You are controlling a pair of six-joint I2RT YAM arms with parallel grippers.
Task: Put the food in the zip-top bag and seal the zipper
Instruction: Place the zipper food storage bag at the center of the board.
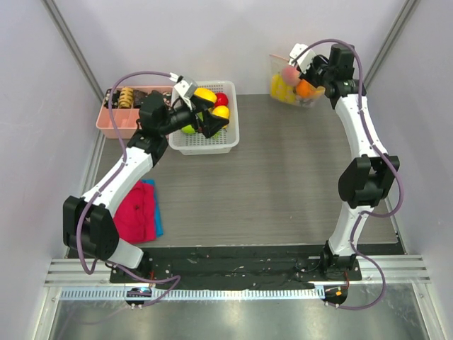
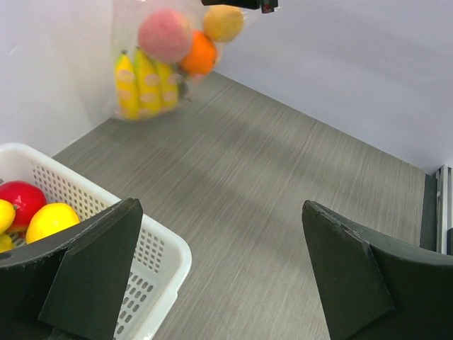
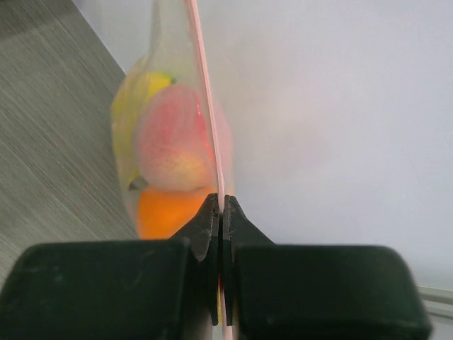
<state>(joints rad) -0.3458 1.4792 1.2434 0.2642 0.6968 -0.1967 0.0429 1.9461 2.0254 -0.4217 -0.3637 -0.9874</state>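
Progress: zip-top bag [image 1: 278, 69] holds banana [image 2: 145, 81], peach [image 2: 164, 35], orange [image 2: 199, 55]; right gripper [image 3: 221, 205] pinches its zipper [image 3: 200, 71], left gripper [image 2: 221, 241] gapes empty over basket [image 1: 205, 146] with fruit [image 1: 206, 95] left, seal likely pending.

Bag [image 2: 152, 64] — blurred, top cut by frame edge in left wrist view. Basket [image 2: 159, 251] runs off left edge; overhead, fruit [image 1: 206, 94] partly hidden under left gripper [image 1: 211, 120]. Tray [image 1: 107, 131] contents — too small to tell.

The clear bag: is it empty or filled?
Filled: a peach, an orange and bananas show through the bag, which the right gripper pinches.
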